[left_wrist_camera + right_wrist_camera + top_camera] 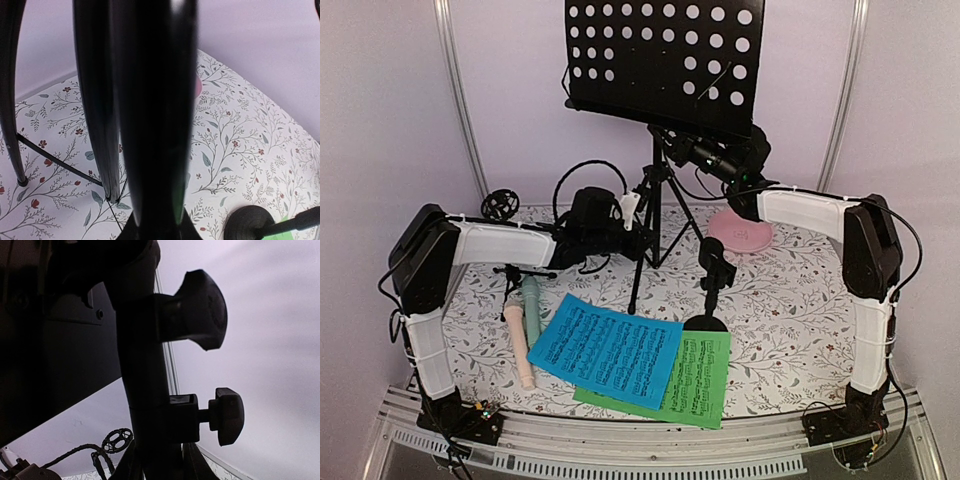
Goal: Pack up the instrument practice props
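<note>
Green sheet (705, 385) and blue sheet (605, 350) lie at 6 o'clock. Left gripper (640, 215) clamps music rack (650, 95) leg. Right gripper (668, 135) sits at its neck, 12 o'clock, closed on it.

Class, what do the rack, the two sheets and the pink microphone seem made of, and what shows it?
Rack: probably painted metal, matte black; thin stiff panel with punched round holes.
Blue sheet and green sheet: paper, matte; thin, flat, printed with notation.
Pink microphone: likely plastic; smooth, even pastel colour.
</note>
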Motion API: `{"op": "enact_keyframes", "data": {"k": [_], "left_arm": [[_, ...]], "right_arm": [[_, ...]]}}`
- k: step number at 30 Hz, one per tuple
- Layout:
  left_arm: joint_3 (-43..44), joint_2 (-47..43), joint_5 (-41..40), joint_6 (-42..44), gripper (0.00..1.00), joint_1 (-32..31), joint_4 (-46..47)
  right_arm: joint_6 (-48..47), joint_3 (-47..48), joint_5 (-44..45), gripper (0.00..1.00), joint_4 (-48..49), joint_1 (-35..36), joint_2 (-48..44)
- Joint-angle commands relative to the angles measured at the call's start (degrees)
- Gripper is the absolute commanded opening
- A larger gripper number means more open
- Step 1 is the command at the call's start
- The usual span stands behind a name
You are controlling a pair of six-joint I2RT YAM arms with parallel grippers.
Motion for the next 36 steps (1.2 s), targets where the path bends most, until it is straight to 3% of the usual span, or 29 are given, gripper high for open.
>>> {"op": "enact_keyframes", "data": {"k": [1, 7, 13, 36], "left_arm": [[0.4, -3.9, 2.4, 2.1, 0.00, -0.1, 1.1], [0.9, -4.7, 1.8, 3.1, 0.00, 0.0, 0.5], [2.7, -5.9, 1.3, 4.2, 0.00, 0.0, -0.9], [0.6, -10.6, -4.5, 8.3, 0.00, 1.4, -4.7]], "right_arm": [[3.2, 1.7, -0.7, 0.17, -1.4, -0.1, 0.9], [4.2, 2.8, -2.0, 0.05, -1.9, 0.0, 0.0], [4.3, 3.9, -2.4, 0.00, -3.0, 0.0, -2.0], [0.8, 13.2, 3.9, 0.00, -9.9, 0.0, -8.0]]}}
